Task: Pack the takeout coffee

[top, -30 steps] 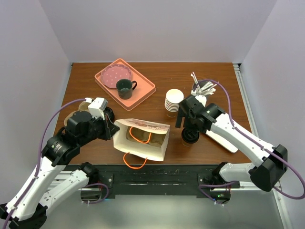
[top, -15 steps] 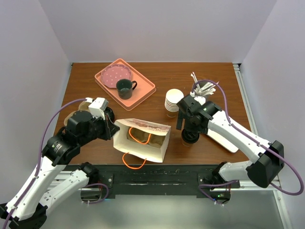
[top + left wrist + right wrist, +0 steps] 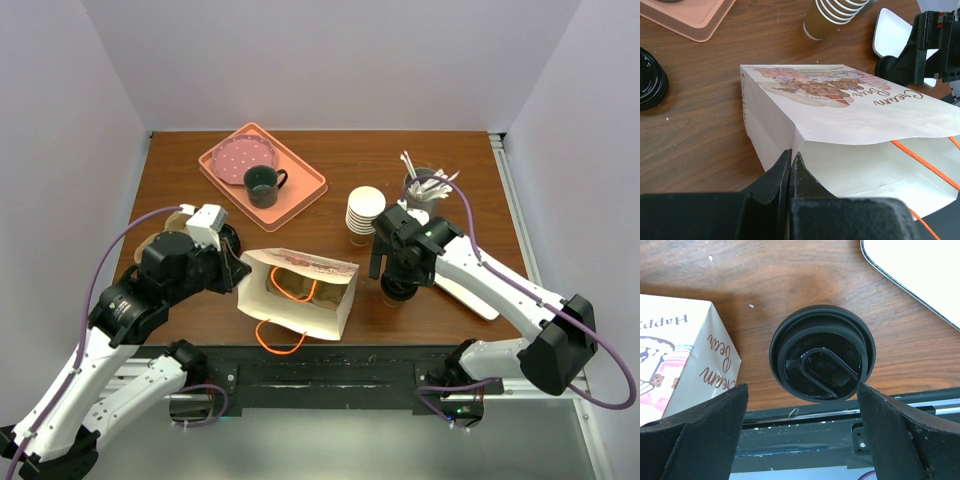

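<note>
Two robot arms work at a wooden table [image 3: 330,160]. The left pincer [image 3: 790,156] is closed, pinching a corner of a white paper bag [image 3: 840,112] at its open mouth. The right pincer [image 3: 801,389] hangs wide open over a coffee cup [image 3: 822,359] with a black lid, one finger on each side, holding nothing. The cup stands on the table just beside the bag's far corner. The step in hand looks like the grab: next the fingers likely need to drop lower and close on the cup.
</note>
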Robot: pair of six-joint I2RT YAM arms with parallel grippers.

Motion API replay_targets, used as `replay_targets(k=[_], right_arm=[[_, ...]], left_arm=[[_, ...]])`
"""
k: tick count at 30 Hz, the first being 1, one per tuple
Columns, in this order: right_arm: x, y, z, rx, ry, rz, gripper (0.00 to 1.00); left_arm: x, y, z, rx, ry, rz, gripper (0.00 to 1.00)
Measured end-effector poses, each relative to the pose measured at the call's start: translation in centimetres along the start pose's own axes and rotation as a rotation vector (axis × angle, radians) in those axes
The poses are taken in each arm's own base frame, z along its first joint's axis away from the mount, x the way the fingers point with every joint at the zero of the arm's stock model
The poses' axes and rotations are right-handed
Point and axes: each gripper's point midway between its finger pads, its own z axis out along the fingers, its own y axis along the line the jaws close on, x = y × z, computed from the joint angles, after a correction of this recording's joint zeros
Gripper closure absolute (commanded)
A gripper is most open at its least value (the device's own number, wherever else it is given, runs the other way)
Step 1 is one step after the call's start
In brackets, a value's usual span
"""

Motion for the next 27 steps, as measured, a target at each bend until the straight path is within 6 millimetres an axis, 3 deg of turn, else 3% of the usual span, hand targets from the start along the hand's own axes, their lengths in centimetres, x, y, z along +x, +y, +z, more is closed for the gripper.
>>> replay_targets(k=[11, 20, 27], right_arm=[[0.1, -0.1, -0.4, -0.003, 0.010, -0.032, 0.06], [-6.1, 2.6, -6.7, -0.120, -0.156, -0.091, 0.10], [-8.0, 4.2, -11.1, -0.242, -0.202, -0.137, 0.12]], left_arm=[[-0.3, -0.1, 0.2, -0.010, 0.016, -0.002, 1.00], [-2.2, -0.9, 0.4, -0.046, 0.044, -0.072, 1.00], [-3.3, -1.0, 0.3, -0.136, 0.114, -0.165, 0.98]])
